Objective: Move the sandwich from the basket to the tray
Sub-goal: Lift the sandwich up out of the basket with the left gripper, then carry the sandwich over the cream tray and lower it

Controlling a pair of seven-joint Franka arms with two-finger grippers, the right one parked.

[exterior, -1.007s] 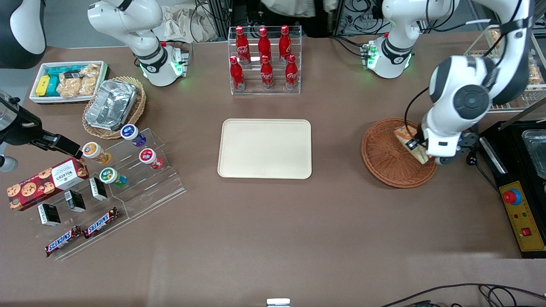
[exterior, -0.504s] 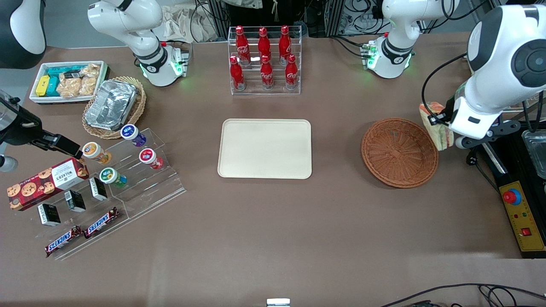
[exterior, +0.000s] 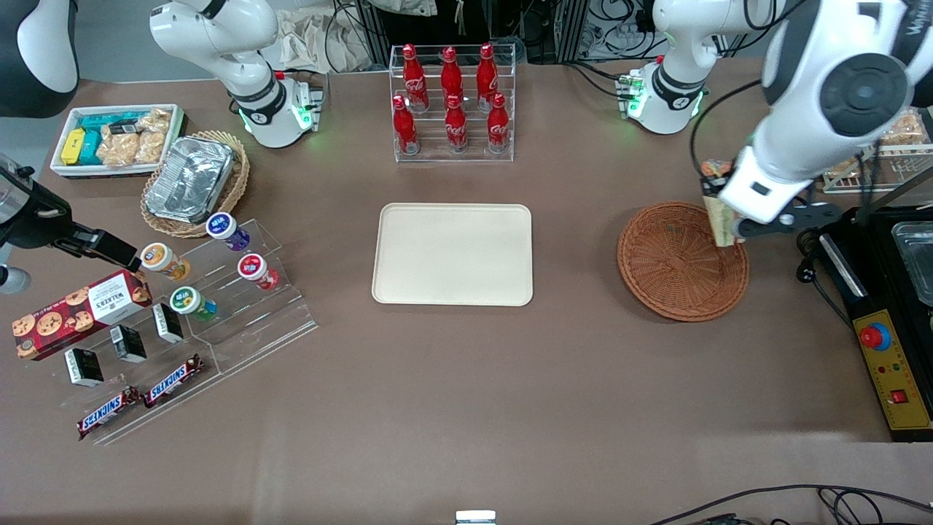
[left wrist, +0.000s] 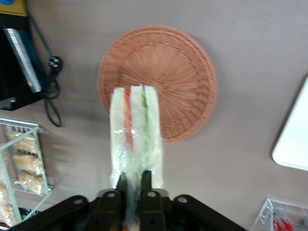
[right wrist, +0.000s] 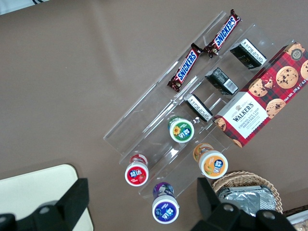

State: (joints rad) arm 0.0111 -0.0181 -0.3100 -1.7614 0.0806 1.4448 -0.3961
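My left gripper (exterior: 718,211) is shut on the sandwich (exterior: 720,220), a wrapped wedge of pale bread with red and green filling. It holds the sandwich in the air above the edge of the round reddish-brown basket (exterior: 674,270). In the left wrist view the gripper (left wrist: 134,177) pinches the wrapped sandwich (left wrist: 135,137) with the basket (left wrist: 178,77) below it, nothing lying in it. The cream tray (exterior: 452,253) lies flat at the table's middle with nothing on it; its corner shows in the left wrist view (left wrist: 294,144).
A clear rack of red cola bottles (exterior: 452,102) stands farther from the front camera than the tray. A black machine with a yellow control panel (exterior: 891,364) sits at the working arm's end. Snack stands, a tan basket with foil container (exterior: 193,182) and a white bin (exterior: 116,138) lie toward the parked arm's end.
The gripper lifted the sandwich out of the basket, rose toward the working arm's end, then swung back over the basket's edge. The basket now holds nothing.
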